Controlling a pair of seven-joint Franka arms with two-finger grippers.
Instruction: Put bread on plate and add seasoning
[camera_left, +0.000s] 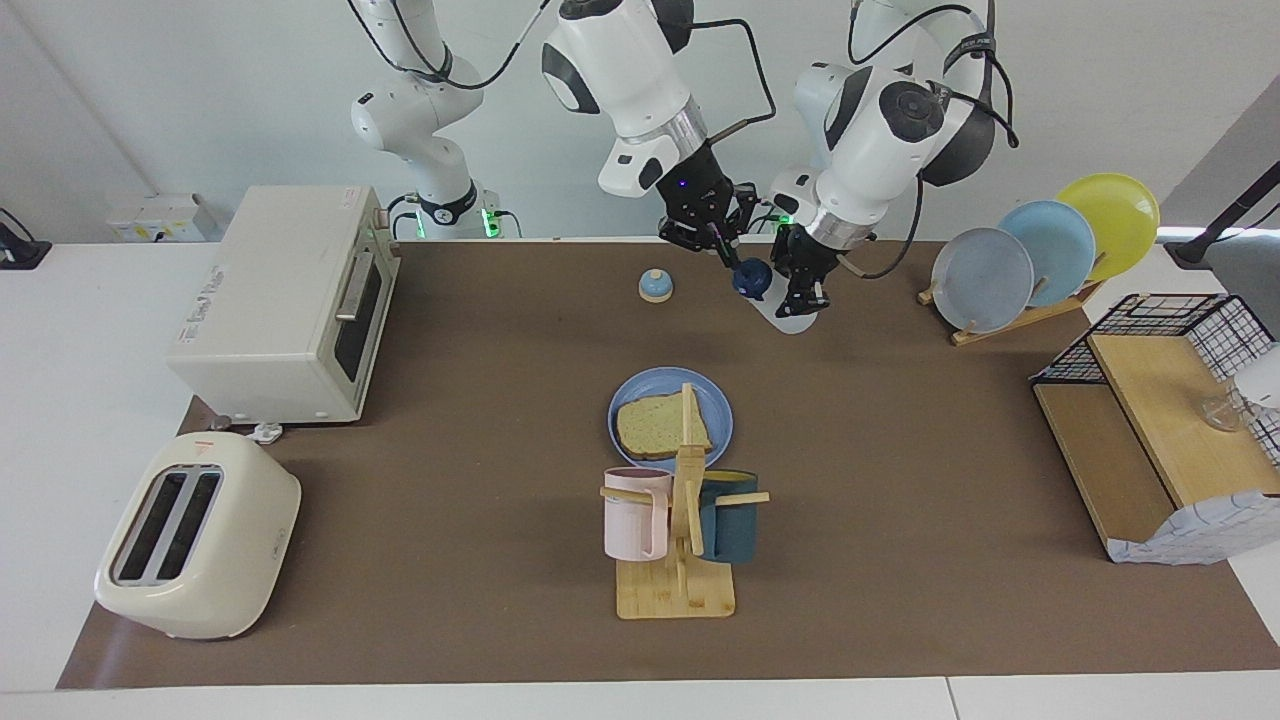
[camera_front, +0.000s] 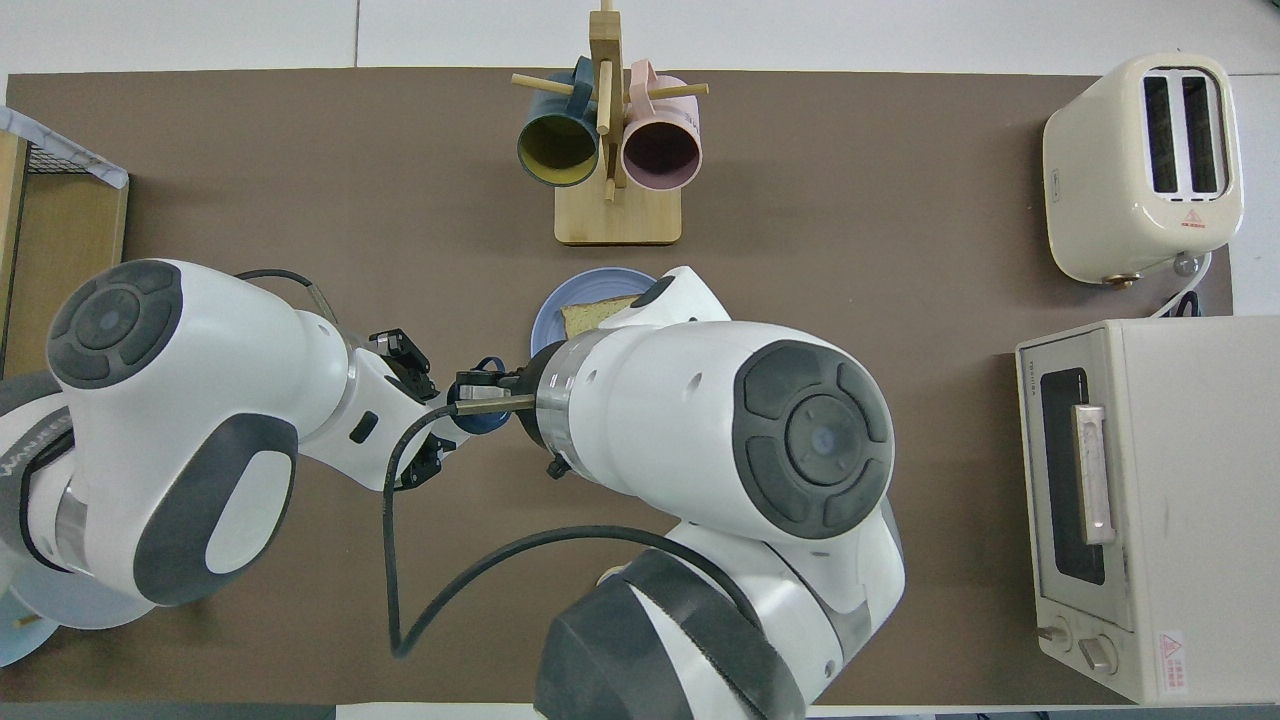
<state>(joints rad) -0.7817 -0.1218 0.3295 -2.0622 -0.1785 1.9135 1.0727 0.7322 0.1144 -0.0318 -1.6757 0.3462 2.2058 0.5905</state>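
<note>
The bread (camera_left: 660, 425) lies on the blue plate (camera_left: 718, 408) at the table's middle; both show partly in the overhead view, the bread (camera_front: 592, 315) and the plate (camera_front: 548, 318), under my right arm. The seasoning bottle (camera_left: 790, 318) is tilted well above the table, nearer to the robots than the plate, with its navy cap (camera_left: 750, 278) toward the right gripper. My left gripper (camera_left: 803, 296) is shut on the bottle's white body. My right gripper (camera_left: 733, 262) is nearly shut at the cap, which also shows in the overhead view (camera_front: 482, 418). The bottle does not touch the table.
A blue-domed bell (camera_left: 655, 286) stands beside the grippers. A mug tree (camera_left: 680, 530) with a pink and a dark mug stands farther from the robots than the plate. A toaster oven (camera_left: 290, 300), a toaster (camera_left: 195, 535), a plate rack (camera_left: 1040, 255) and a wire shelf (camera_left: 1160, 420) line the table's ends.
</note>
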